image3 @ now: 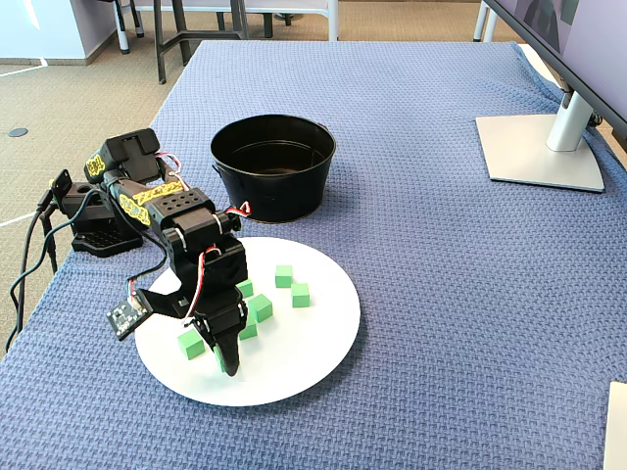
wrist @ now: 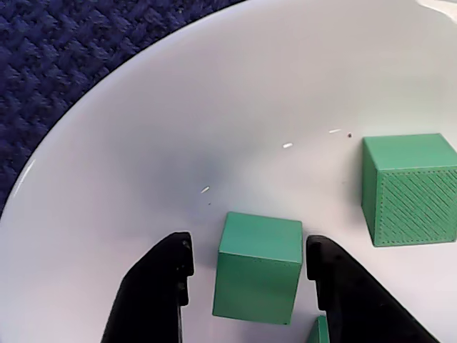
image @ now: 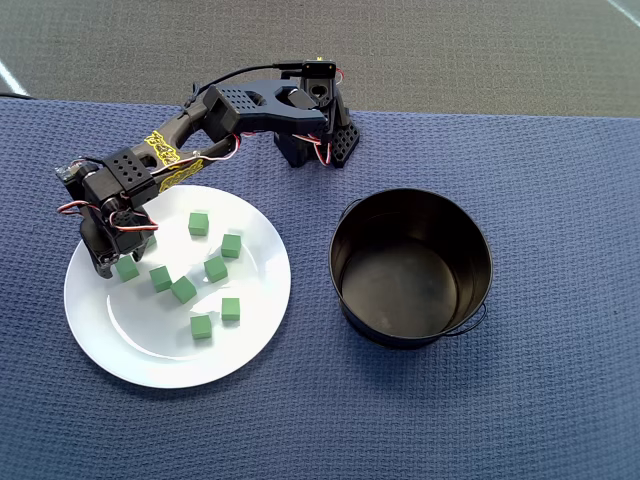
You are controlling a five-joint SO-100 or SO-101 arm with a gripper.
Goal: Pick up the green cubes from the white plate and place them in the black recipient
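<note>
Closest to the wrist camera, the gripper (wrist: 246, 261) sits low in the frame, fingers apart, straddling a green cube (wrist: 257, 266) without touching. The white plate (image: 250, 345) is lower left overhead, the empty black pot (image: 352, 215) centre right. Risk, I'd guess: the glossy plate lets the cube skid, or a finger clips the neighbouring cube (wrist: 408, 189).

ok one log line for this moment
tool: open, straddling green cube | white plate: nine cubes visible overhead | black pot: looks empty
</note>
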